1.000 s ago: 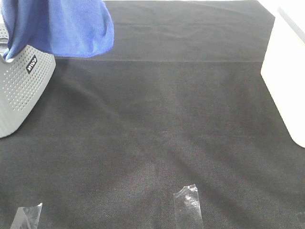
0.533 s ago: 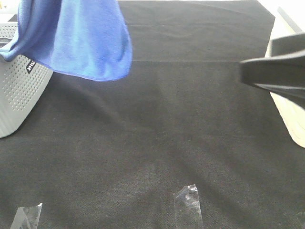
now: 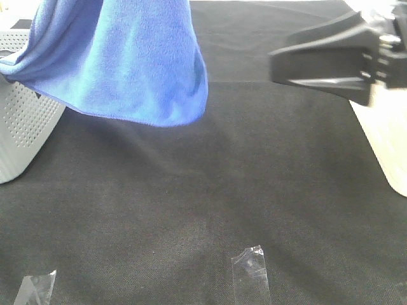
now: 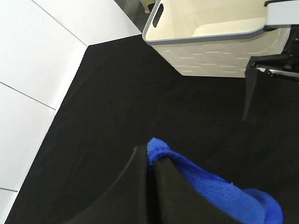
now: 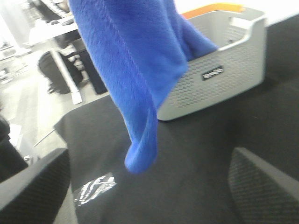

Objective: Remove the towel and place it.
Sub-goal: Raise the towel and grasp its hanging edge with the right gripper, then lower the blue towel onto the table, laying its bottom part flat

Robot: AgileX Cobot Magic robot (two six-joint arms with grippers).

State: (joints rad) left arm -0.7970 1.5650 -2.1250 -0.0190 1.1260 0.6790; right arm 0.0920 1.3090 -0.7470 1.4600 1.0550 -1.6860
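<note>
The towel (image 3: pixel 133 63) is a royal-blue cloth hanging from above the picture's top edge at the back left, its lower end trailing toward the grey perforated basket (image 3: pixel 22 133). My left gripper (image 4: pixel 149 156) is shut on a pinched fold of the towel (image 4: pixel 205 186); in the exterior high view it is out of frame. My right gripper (image 3: pixel 283 67) reaches in from the upper right, to the right of the towel and apart from it. Its two fingers (image 5: pixel 32 186) stand wide open with nothing between them, facing the hanging towel (image 5: pixel 135 70) and the basket (image 5: pixel 224 79).
A white bin (image 3: pixel 388 146) stands at the right edge of the black mat (image 3: pixel 210 190); the left wrist view shows it as a cream bin (image 4: pixel 210 42). Clear tape pieces (image 3: pixel 251 273) lie near the front edge, with another at the front left (image 3: pixel 35 289).
The towel has swung right and further out over the mat. My right gripper has come in from the right, moved left and back toward the towel, and opened wider.
</note>
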